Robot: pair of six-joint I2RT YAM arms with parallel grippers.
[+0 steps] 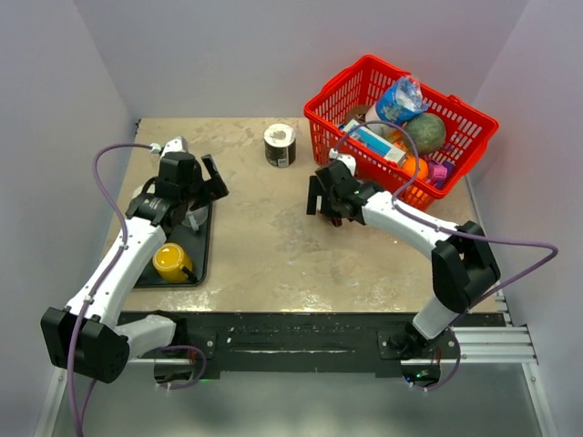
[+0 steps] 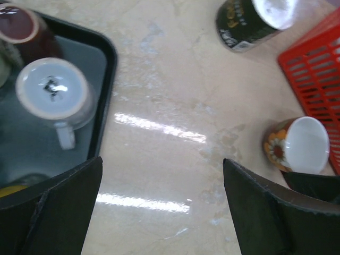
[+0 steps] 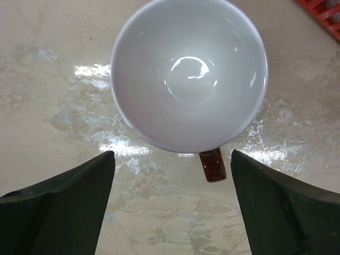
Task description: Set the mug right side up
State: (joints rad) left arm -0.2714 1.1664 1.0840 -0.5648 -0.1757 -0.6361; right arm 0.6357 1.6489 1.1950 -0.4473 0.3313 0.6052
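Observation:
The mug (image 3: 188, 74) stands mouth up on the table, white inside, with a dark brown handle (image 3: 212, 164) pointing toward the wrist camera. The left wrist view shows its orange flowered side (image 2: 297, 144) near the basket. My right gripper (image 3: 172, 207) hovers just above and behind the mug, open, its fingers either side of the handle and touching nothing. In the top view the right gripper (image 1: 328, 200) covers most of the mug. My left gripper (image 2: 162, 212) is open and empty over the table beside the tray; in the top view, the left gripper (image 1: 211, 182) is at the left.
A black tray (image 2: 109, 58) on the left holds an upside-down white mug (image 2: 53, 95), a dark red cup (image 2: 21, 29) and a yellow cup (image 1: 171, 262). A dark can (image 1: 281, 146) stands at the back. The red basket (image 1: 337, 86) of groceries sits back right.

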